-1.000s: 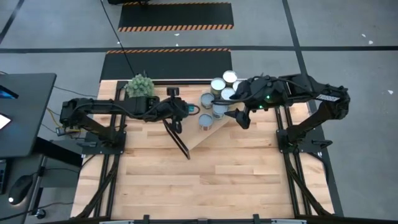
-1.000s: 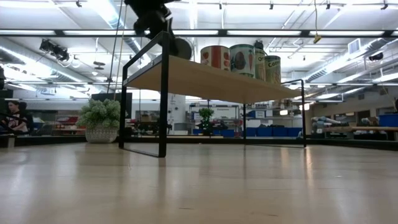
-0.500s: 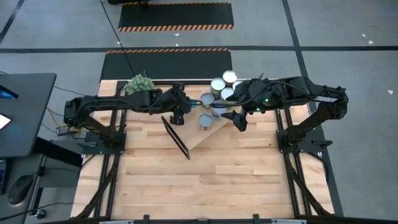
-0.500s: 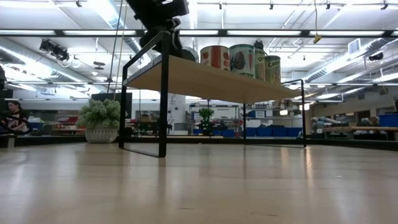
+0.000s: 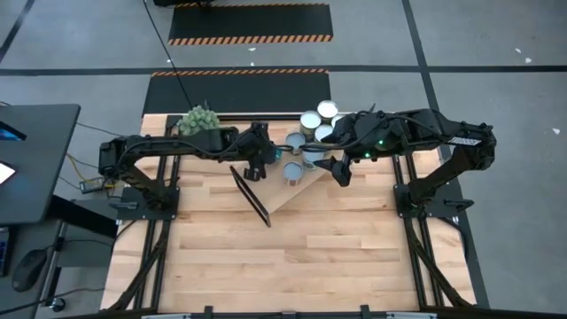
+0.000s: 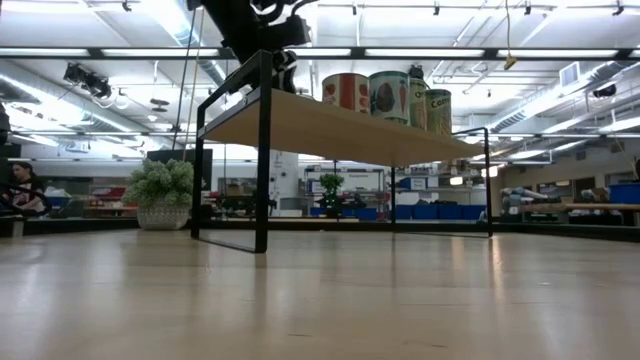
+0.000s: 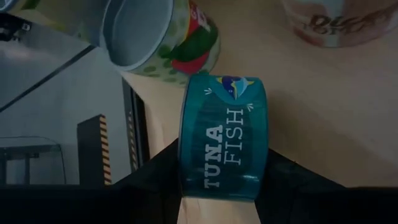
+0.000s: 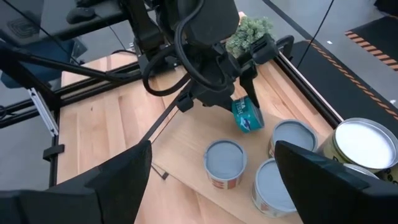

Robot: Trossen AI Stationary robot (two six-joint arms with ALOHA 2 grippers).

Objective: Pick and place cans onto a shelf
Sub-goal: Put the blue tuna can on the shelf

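Note:
The shelf is a light wood board with black end frames and stands at the table's far middle; it also shows in the low view. Several cans stand on its right half. My left gripper is shut on a teal "TUNA FISH" can over the shelf's left part. The held can also shows in the right wrist view. My right gripper is open and empty, above the shelf's right end. My left gripper pinches the teal can between its two fingers, one on each flat end. The fingers come from above, pointing down. The can is held on edge with its label wall facing out, above the shelf board beside a green-and-red labelled can.
A spiky green plant ball sits at the table's far left, close to my left arm. Bare tabletop lies toward the near edge. A black desk stands left of the table.
My left gripper has moved down with the teal can. It now stands over the shelf, closer to the standing cans.

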